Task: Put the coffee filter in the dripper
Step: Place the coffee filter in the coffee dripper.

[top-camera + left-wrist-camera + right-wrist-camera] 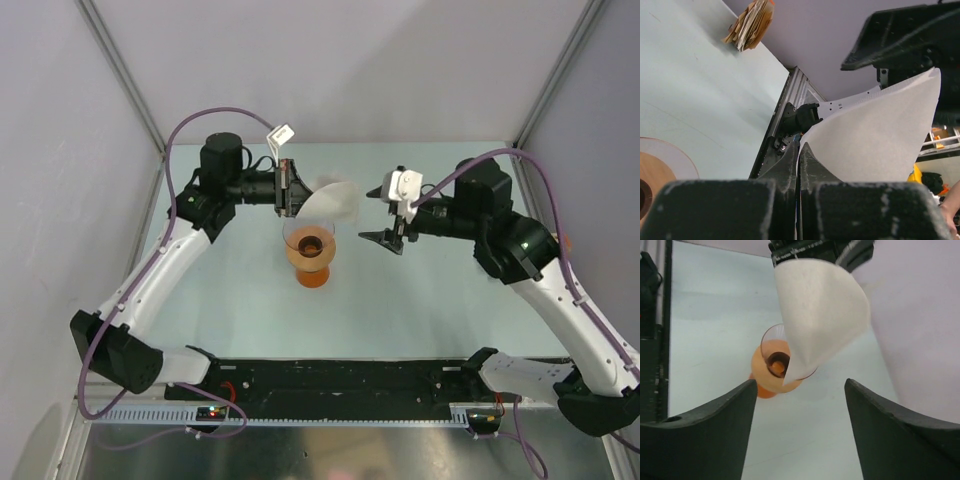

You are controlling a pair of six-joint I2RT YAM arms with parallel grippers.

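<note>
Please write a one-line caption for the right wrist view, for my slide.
Left fingers hold the filter, tip toward the dripper; right fingers stand open in front.

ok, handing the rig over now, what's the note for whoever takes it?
left gripper: shut on the coffee filter, held above the dripper.
right gripper: open, empty, clear of the filter.
dripper: upright on the table, filter not yet lined up with its mouth.
done: filter lifted. left to do: line it up, lower it in, release.

left claw (298, 190) pinching coffee filter (336, 205), over dripper (312, 256)
</note>
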